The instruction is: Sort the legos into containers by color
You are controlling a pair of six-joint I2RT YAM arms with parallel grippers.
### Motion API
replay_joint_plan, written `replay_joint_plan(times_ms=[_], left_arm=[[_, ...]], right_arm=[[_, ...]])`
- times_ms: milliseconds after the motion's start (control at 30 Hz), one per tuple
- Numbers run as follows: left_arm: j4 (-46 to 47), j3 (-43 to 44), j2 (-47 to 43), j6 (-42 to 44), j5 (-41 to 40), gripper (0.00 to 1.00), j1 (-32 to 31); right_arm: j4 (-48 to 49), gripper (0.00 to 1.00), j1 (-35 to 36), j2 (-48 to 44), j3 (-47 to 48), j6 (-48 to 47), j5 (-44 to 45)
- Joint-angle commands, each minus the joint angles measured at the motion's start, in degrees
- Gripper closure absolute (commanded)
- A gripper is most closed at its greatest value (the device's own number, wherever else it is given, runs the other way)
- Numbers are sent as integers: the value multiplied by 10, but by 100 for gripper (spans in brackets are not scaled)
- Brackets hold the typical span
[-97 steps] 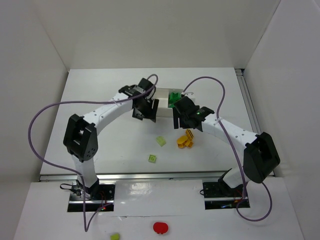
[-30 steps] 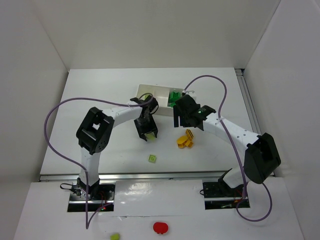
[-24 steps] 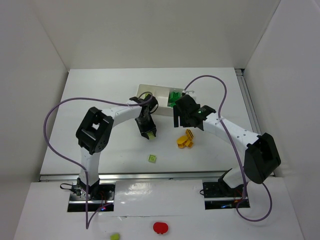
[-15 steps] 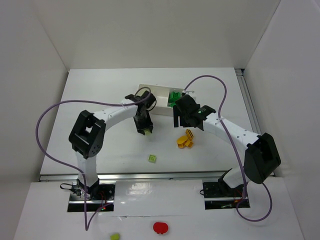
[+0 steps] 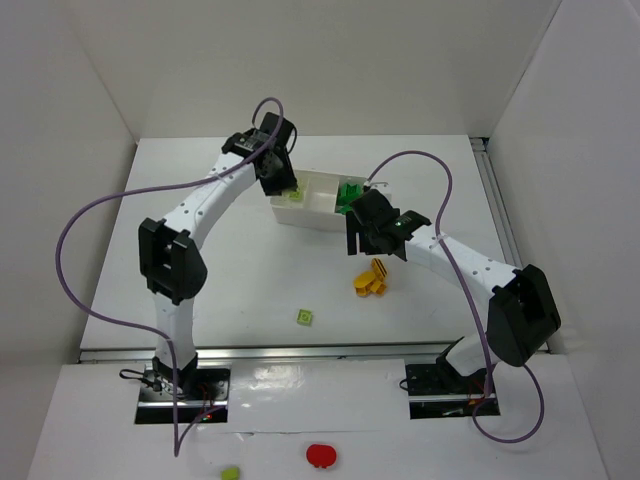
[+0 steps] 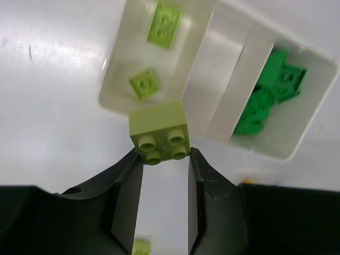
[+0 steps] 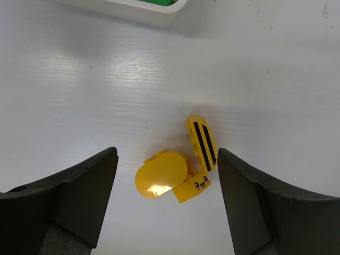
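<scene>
Left fingers [image 6: 127,196]: you see them closed on a pale lime-green studded plastic brick [image 6: 159,132], over the white plastic tray [image 6: 114,101] rim, lime compartment.
Right fingers [image 7: 79,191]: spread open above orange-yellow plastic bricks [image 7: 161,180] on the tabletop [image 7: 79,79].

Bright, diffuse light fell from above, leaving the white table [image 5: 200,250] nearly washed out with faint, soft shadows. Glare streaked the glossy strip [image 5: 320,385] at its near edge, and a small highlight sat on the orange-yellow lego [image 7: 161,180] in the right wrist view.

Left hand [image 6: 163,155] holds brick [image 6: 159,130] above tray [image 6: 232,101] left end
</scene>
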Motion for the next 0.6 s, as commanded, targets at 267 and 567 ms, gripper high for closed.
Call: replay_joint_plan(times_ms=[267,567], left_arm=[[11,175,165,89,16,13,36],[49,-74,-19,174,13,23,-49]], right_arm=[[-16,17,-3,-17,9,7,30],[-22,17,-3,-8,14,7,24]])
